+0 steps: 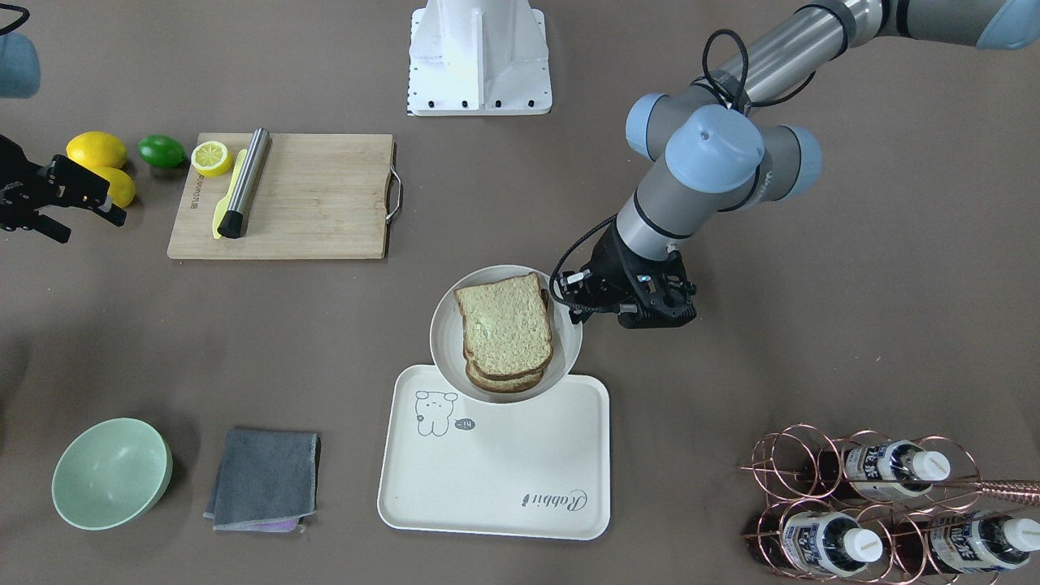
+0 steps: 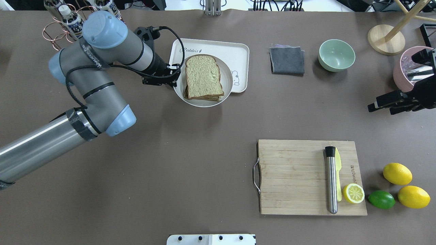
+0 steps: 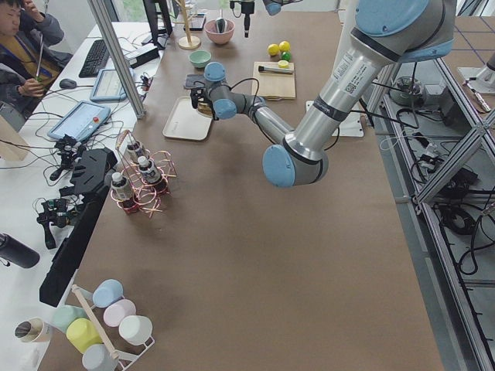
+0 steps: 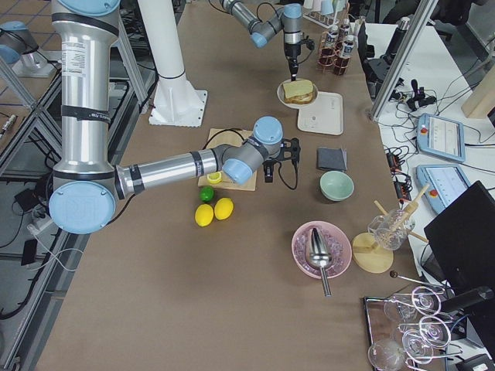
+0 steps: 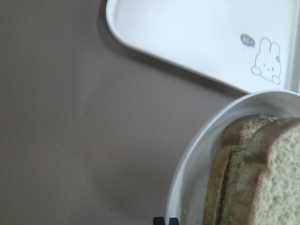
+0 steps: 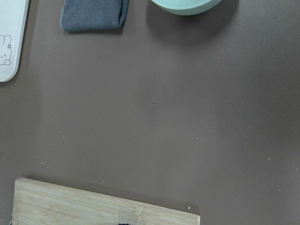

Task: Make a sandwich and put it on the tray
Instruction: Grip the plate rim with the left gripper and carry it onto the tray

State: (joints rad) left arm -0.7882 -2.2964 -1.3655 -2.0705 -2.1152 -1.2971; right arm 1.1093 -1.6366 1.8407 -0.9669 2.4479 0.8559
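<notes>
1 sandwich (image 1: 505, 325), 2 slices (image 1: 504, 380) | 1 tray (image 1: 504, 479) | L jaws clamp 1 plate (image 1: 445, 341) | R jaws apart

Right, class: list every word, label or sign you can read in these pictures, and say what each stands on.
"Rabbit", in script: on the tray.
"hi~": in the speech bubble beside the rabbit drawing on that tray.
Cutting board: an engraved mark by one edge, too small to read.
Bottles in the wire rack: labels blurred, unreadable.
Left arm: lettering on its band, too small to read.
</notes>
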